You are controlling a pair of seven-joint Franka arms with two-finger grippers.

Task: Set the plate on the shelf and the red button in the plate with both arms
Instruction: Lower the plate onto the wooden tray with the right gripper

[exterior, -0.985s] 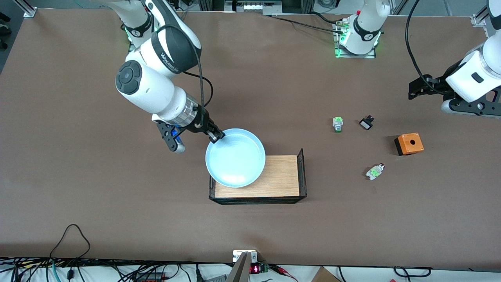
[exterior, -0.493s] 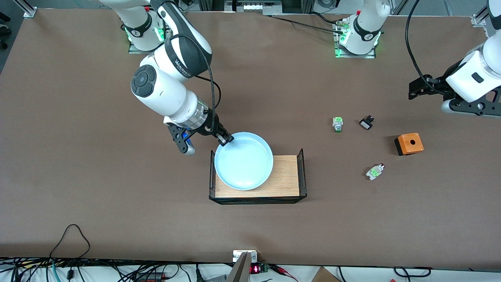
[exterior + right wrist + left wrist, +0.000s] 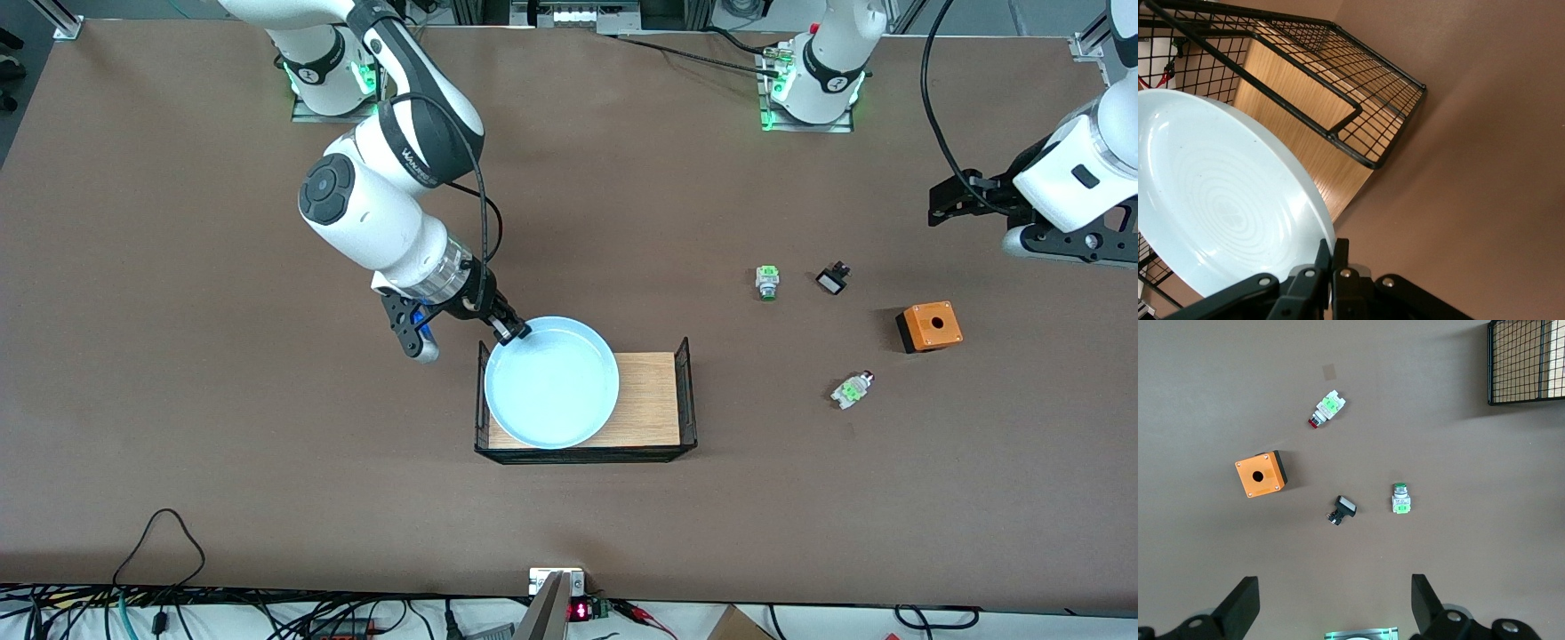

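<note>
R gripper [image 3: 508, 332] clamped on plate [image 3: 551, 382] rim, plate over wood tray [image 3: 653, 400] w/ wire ends. L gripper [image 3: 1331, 607] jaws wide, waiting over table at L arm's end. Red button [image 3: 852, 389] on table, nearer front cam than orange box [image 3: 929, 325].

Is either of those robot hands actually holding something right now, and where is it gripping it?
Yes: the right gripper pinches the plate by its rim, over the wooden rack. The left gripper is open and holds nothing.

Pale blue plate [image 3: 551, 384], red-capped green-and-white red button [image 3: 852, 389], orange box [image 3: 930, 325], brown table [image 3: 178, 356]
</note>
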